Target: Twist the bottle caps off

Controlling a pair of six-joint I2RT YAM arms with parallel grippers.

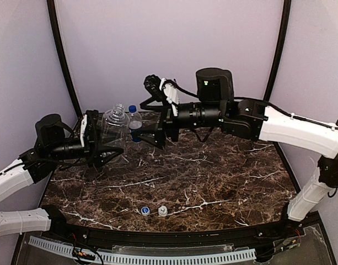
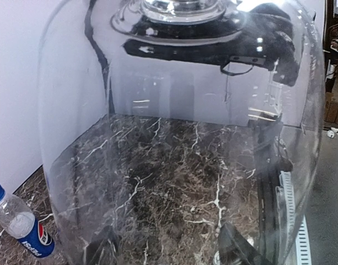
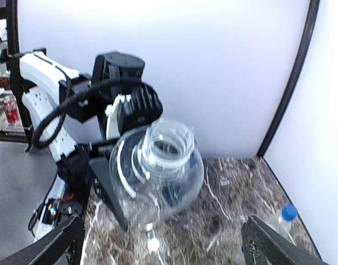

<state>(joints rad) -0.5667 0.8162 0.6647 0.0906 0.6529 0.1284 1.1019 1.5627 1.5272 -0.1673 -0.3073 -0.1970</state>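
Two loose caps (image 1: 145, 210) (image 1: 162, 210); uncapped bottle (image 1: 114, 121) in left tool (image 1: 107, 137)

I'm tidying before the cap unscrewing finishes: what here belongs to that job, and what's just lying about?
Job: clear unlabelled plastic bottle, neck open; clear Pepsi-labelled plastic bottle; its blue plastic cap, on; loose blue-and-white round cap; loose white round cap.
Lying about: no loose extras visible; only the dark marbled tabletop.
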